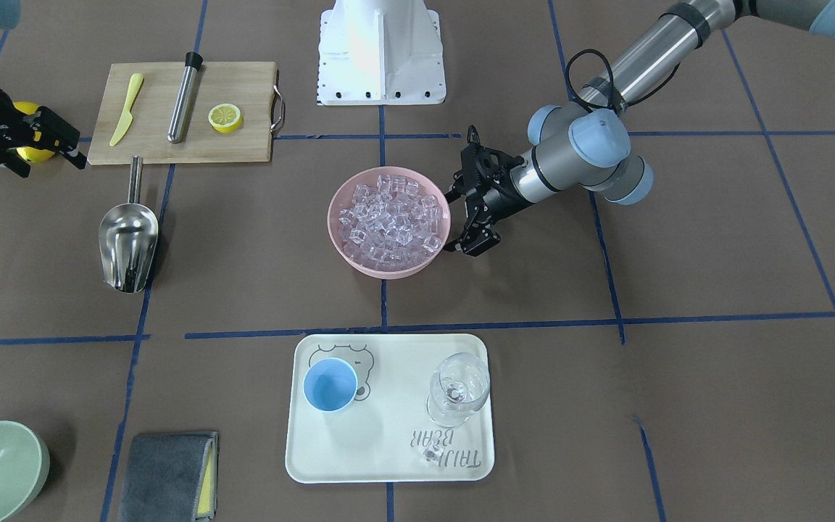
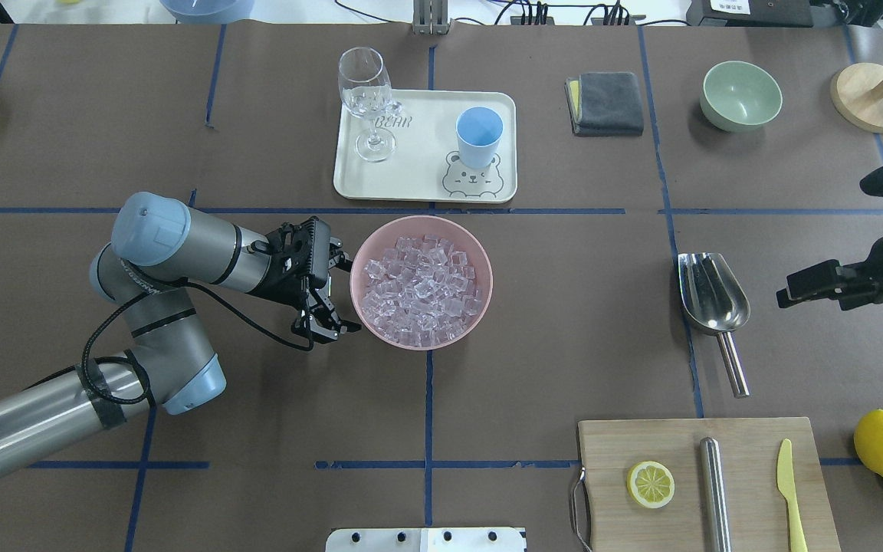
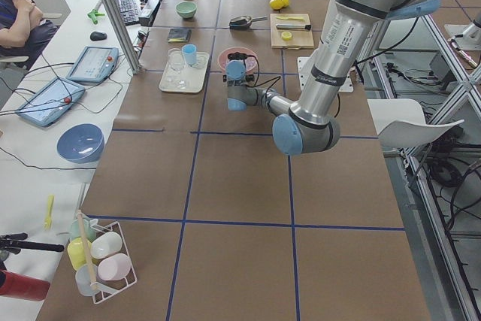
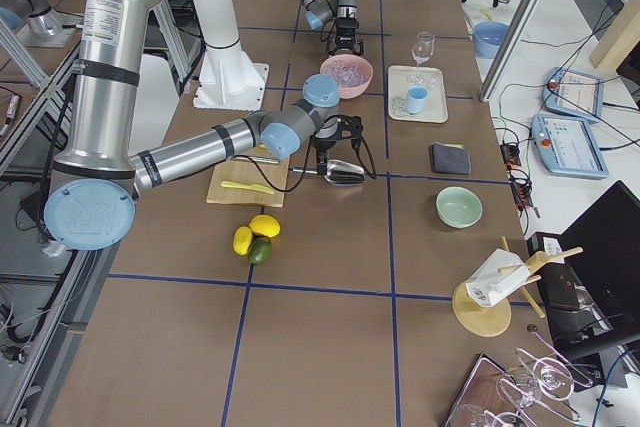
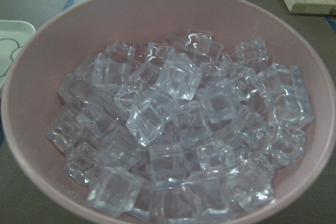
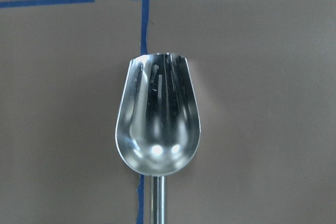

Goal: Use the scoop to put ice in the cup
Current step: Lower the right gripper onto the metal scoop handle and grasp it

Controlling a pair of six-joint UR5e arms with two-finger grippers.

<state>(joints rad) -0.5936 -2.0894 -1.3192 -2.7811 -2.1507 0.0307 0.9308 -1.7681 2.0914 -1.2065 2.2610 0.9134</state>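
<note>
1. Left gripper (image 2: 343, 295) was spread wide and empty, just beside the pink bowl (image 2: 380, 230) heaped with ice (image 2: 420, 284).
2. Right gripper (image 2: 832, 280) was cut off at the edge; it was wide open.
3. Scoop (image 2: 710, 295) lay on the table; cup (image 2: 478, 136) stood on the far tray (image 2: 418, 180).

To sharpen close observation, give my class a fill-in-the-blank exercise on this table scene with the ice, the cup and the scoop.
1. The ice cubes lie heaped in a ____ bowl.
2. The light blue cup stands on a tray next to a stemmed ____.
3. The steel scoop lies on the table with ____ ice in it.
4. The left gripper is beside the bowl with its jaws ____.

Missing words: pink; glass; no; open.
</note>
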